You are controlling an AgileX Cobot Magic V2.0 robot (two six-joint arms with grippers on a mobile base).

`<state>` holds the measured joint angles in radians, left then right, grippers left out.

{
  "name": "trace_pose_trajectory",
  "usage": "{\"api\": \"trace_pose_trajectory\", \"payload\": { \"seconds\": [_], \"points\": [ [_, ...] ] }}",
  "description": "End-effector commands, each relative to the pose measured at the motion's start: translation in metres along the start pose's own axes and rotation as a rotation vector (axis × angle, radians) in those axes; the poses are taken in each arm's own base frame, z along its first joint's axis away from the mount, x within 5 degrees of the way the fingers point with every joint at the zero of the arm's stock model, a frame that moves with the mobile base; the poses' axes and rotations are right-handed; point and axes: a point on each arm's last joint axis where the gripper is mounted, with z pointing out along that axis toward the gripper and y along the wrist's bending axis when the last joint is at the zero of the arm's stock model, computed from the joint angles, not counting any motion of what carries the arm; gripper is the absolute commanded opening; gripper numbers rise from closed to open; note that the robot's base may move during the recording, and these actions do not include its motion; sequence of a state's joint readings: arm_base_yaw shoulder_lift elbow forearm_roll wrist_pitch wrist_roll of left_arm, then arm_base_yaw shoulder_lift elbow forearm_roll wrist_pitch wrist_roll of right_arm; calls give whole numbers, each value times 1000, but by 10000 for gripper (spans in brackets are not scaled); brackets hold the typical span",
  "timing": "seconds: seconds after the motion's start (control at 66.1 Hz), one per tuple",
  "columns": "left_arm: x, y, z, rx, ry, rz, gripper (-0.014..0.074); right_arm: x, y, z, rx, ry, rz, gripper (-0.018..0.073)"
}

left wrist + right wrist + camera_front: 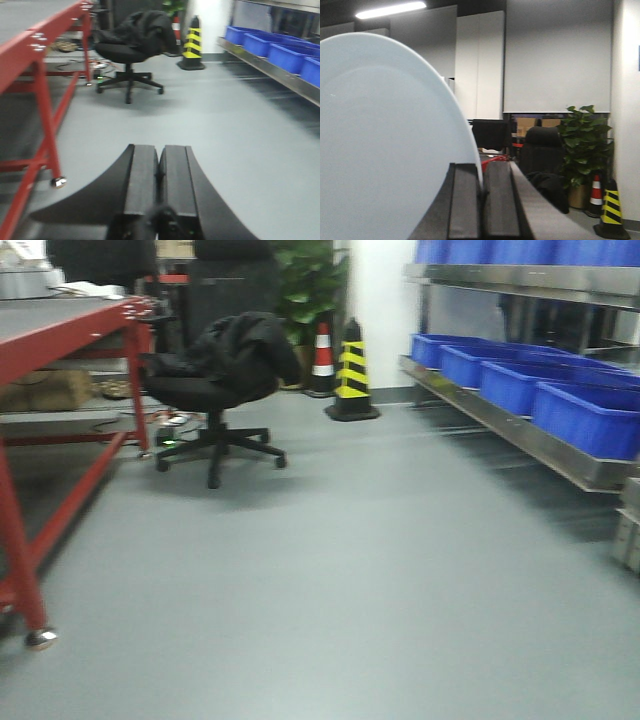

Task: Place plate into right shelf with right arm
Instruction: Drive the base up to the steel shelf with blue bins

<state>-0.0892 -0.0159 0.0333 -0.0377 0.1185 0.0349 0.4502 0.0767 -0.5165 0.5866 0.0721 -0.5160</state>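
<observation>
Exterior front-facing shows grey floor (380,570) (blurred), red table (60,335), blue bins (585,415).

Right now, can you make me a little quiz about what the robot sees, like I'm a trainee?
1. True or false: the left gripper holds the white plate.
2. What sits on the metal shelf? A blue bins, B green bottles, C red boxes.
3. What is draped over the office chair?
Key: 1 false; the right gripper is shut on it, and the left is shut and empty. 2 A. 3 a black jacket.
</observation>
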Motion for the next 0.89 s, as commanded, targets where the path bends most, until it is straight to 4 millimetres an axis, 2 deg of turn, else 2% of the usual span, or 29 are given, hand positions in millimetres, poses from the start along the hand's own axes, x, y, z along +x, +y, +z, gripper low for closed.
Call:
{"api": "trace_pose_trajectory", "payload": {
  "seconds": [0.0, 0.878],
  "points": [
    [-5, 0, 0, -2, -83, -7, -47, -13, -3, 3, 42, -77, -1, 56],
    [-5, 0, 0, -2, -83, -7, -47, -13, -3, 3, 42, -77, -1, 56]
  ]
}}
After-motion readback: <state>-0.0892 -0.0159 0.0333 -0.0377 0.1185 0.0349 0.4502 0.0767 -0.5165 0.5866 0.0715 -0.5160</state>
